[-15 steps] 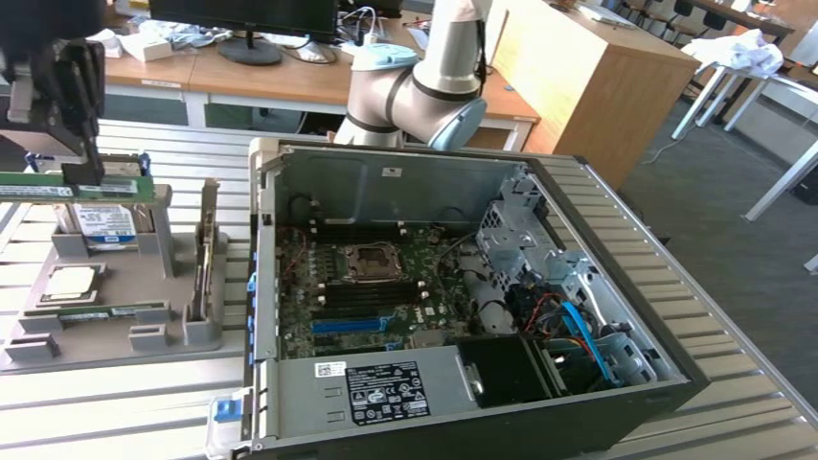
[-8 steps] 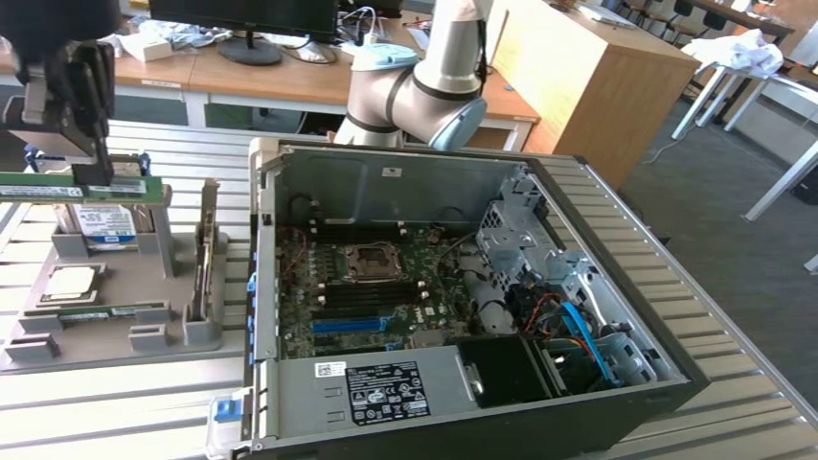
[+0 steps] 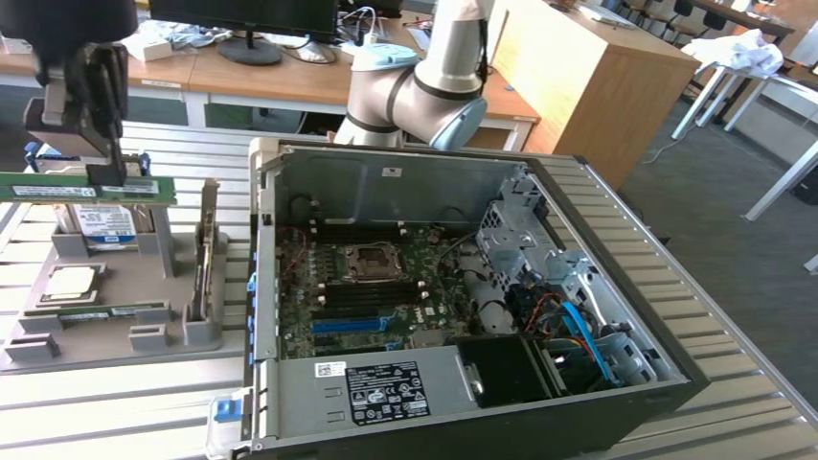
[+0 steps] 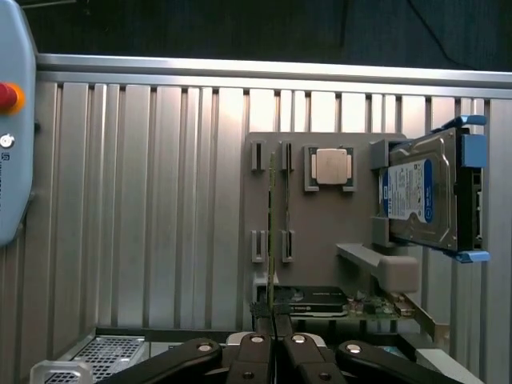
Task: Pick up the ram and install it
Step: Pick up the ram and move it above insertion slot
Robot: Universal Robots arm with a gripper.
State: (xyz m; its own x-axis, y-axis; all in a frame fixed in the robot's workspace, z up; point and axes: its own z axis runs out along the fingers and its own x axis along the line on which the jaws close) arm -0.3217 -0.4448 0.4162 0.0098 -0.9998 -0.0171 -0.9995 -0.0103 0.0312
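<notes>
Item: long, thin green circuit-board ram point(image 3: 52, 189), clenched edge-up in the end effector point(image 3: 100, 172), above grey holder tray point(image 3: 128, 356), ten o'clock from open black computer case point(image 3: 383, 187). Pickup done; installation outstanding.

A robotics lab set up inside an office room. A grey robot arm point(image 3: 422, 91) stands behind a ribbed metal counter point(image 3: 128, 412). The counter carries an open desktop computer case point(image 3: 383, 182) and a grey holder point(image 3: 115, 340) for computer parts. Behind them are wooden desks point(image 3: 268, 77) with a monitor point(image 3: 243, 14) and a tall wooden cabinet point(image 3: 576, 86). Grey carpet point(image 3: 729, 230) and white table legs point(image 3: 783, 182) show on the exterior view's right.
</notes>
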